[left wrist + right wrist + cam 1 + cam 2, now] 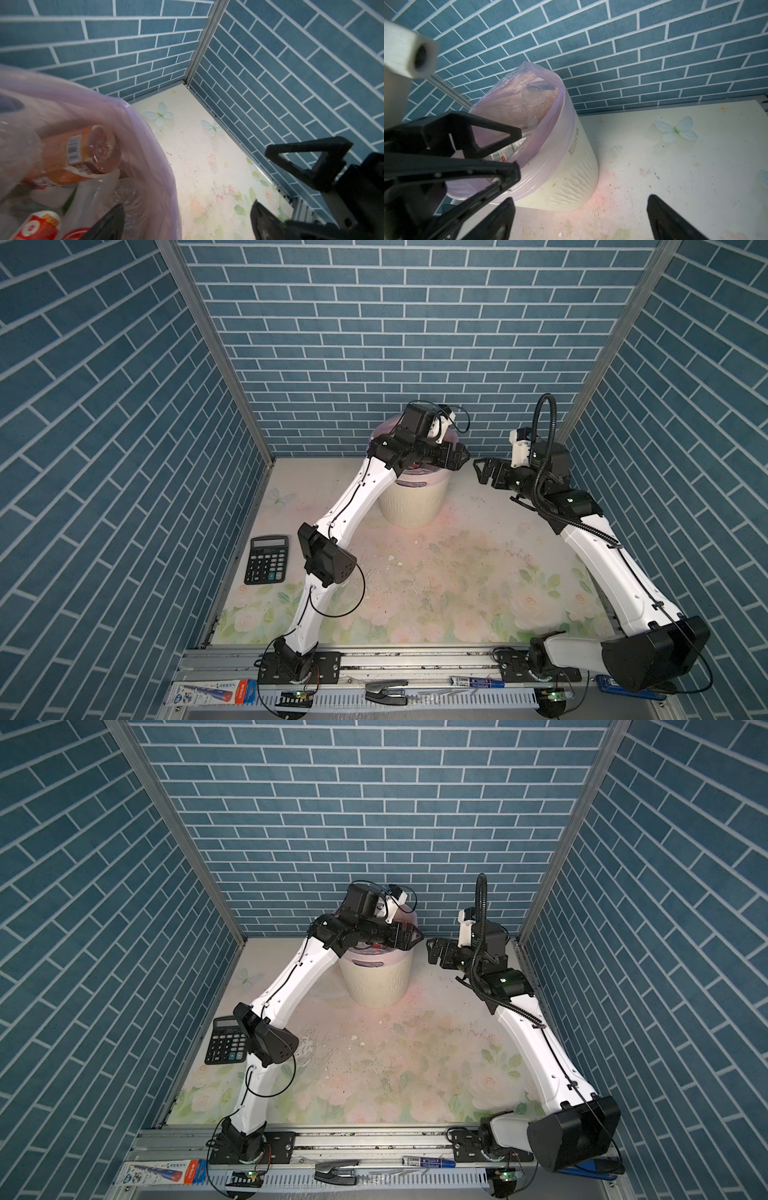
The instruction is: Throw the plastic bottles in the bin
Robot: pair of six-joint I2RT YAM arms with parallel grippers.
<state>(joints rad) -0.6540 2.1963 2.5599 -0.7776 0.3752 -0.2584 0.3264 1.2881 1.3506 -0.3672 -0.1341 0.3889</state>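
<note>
Left gripper [458,458] above the bin [411,506], at its rim. Jaws spread wide, nothing held. Bin stands mid-way along the desk's far edge. Brown-labelled bottle [79,153] lies inside the pink liner [145,145], below the gripper, with a clear bottle [533,104] alongside. Right gripper [480,472] just beside the bin, toward the desk's right edge. Jaws wide, empty.

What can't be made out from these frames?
Both top views: bin contents, hidden under the left arm.
Left wrist view: bottles overlap, blurred, cut by the frame edge; count unclear.
Right wrist view: left gripper blocks part of the bin mouth.
A top view: calculator partly behind the left arm; keys too small.
</note>
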